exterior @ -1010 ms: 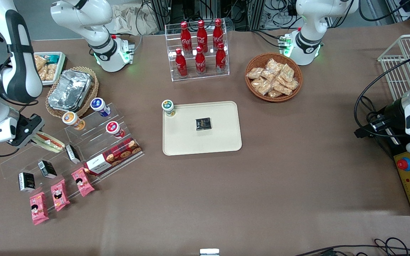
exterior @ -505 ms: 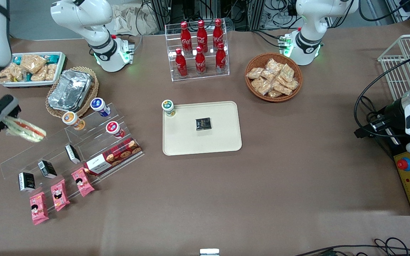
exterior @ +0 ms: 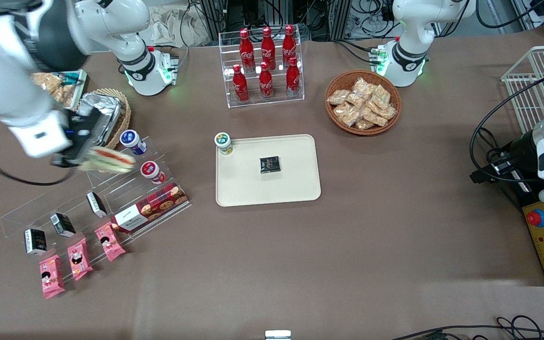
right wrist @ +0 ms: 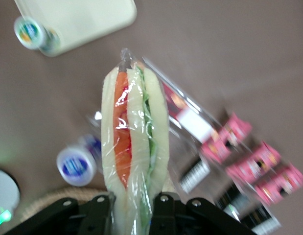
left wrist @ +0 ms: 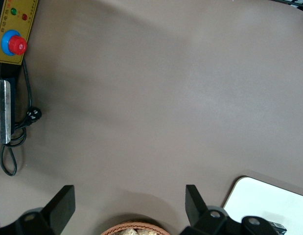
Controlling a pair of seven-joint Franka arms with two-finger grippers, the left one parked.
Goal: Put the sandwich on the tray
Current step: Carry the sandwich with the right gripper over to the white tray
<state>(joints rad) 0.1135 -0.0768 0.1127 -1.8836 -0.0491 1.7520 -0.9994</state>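
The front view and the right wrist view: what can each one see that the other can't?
Only the front view shows the cola bottles, the snack basket and the black packet on the tray. Only the right wrist view shows the sandwich's red and green filling stripes clearly. Both show the gripper shut on the sandwich above the clear rack, and both also show the tray and the pink packets.

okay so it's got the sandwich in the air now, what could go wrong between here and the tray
1. The end effector pinches only one end of the sandwich, so the slick wrap could slip loose mid-carry.
2. It hangs above the clear display shelf; a low path could knock the red-lidded cup or blue-lidded cup.
3. The tray already holds a small dark box and a green-lidded cup, so a careless drop could land on them.
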